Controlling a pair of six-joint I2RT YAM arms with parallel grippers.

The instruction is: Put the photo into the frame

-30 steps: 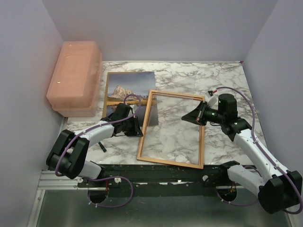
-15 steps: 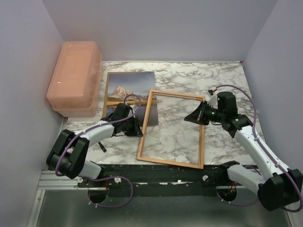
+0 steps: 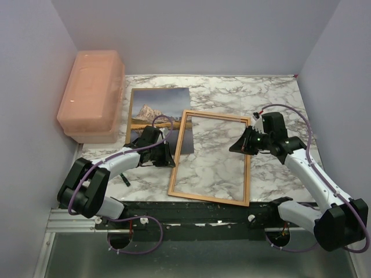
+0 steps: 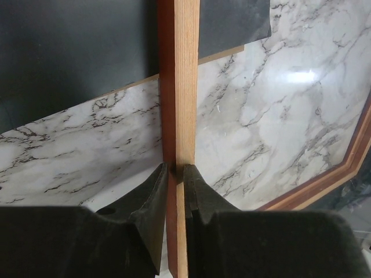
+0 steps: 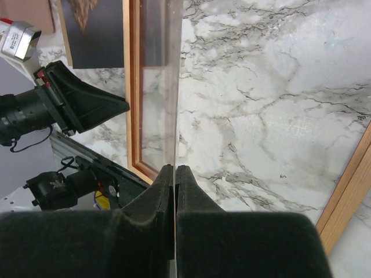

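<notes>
**Photo (image 3: 152, 107) flat, frame (image 3: 210, 200) held at its left side**

Face up on the marble table (image 3: 272, 98), the photo's near right corner lies under the frame's far-left corner. The left gripper (image 4: 175, 174) pinches the frame's left rail. The right gripper (image 5: 175, 174) is pressed together on the clear pane (image 5: 172, 87) edge.

Your counter (image 3: 272, 98) is white marble with grey veins. You see the frame (image 3: 177, 155) in light wood on its upward face and red-orange down its side; its pane (image 5: 156, 116) is clear with a grey sheen. The photo (image 3: 155, 104) shows a tan mountain, an amber band and grey-blue sky. The box (image 3: 90, 87) at the counter's left edge is translucent salmon pink. The left arm (image 3: 113, 164) and right arm (image 3: 316, 182) are white with black joints and purple cables (image 3: 284, 106).
</notes>
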